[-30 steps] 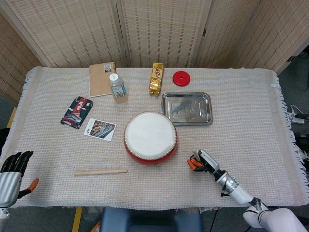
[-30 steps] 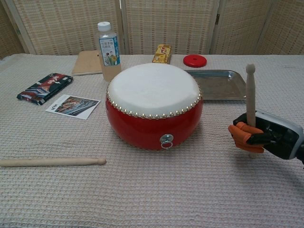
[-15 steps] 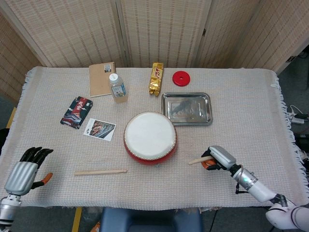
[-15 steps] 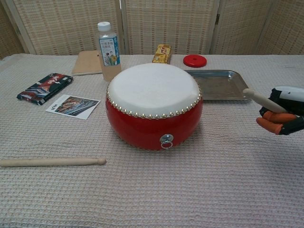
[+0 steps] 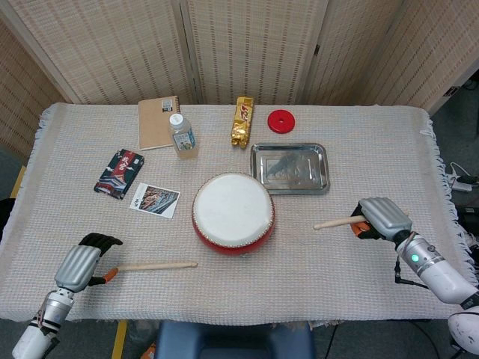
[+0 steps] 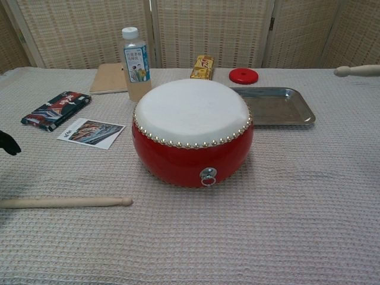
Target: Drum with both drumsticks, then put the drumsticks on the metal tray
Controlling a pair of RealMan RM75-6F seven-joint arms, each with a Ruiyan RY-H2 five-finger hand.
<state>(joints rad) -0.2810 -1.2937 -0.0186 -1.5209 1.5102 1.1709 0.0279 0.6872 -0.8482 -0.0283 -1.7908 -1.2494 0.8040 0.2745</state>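
Note:
A red drum [image 5: 233, 211] [image 6: 192, 132] with a white skin stands mid-table. My right hand [image 5: 382, 218] grips one wooden drumstick [image 5: 338, 222] to the right of the drum; the stick's tip points left at the drum, and in the chest view only that tip [image 6: 356, 70] shows at the right edge. The second drumstick [image 5: 157, 265] [image 6: 65, 202] lies flat on the cloth, front left of the drum. My left hand [image 5: 84, 262] hovers at that stick's left end, fingers curled downward, holding nothing. The metal tray [image 5: 290, 167] [image 6: 279, 105] lies behind the drum to the right.
Along the back lie a notebook [image 5: 158, 121], a plastic bottle [image 5: 182, 136], a gold packet [image 5: 241, 121] and a red lid [image 5: 281, 120]. A dark pouch [image 5: 119, 173] and a printed card [image 5: 155, 200] sit left of the drum.
My right hand has lifted and swung right with its drumstick, now lying level. My left hand has come forward from the table's corner to the end of the lying drumstick.

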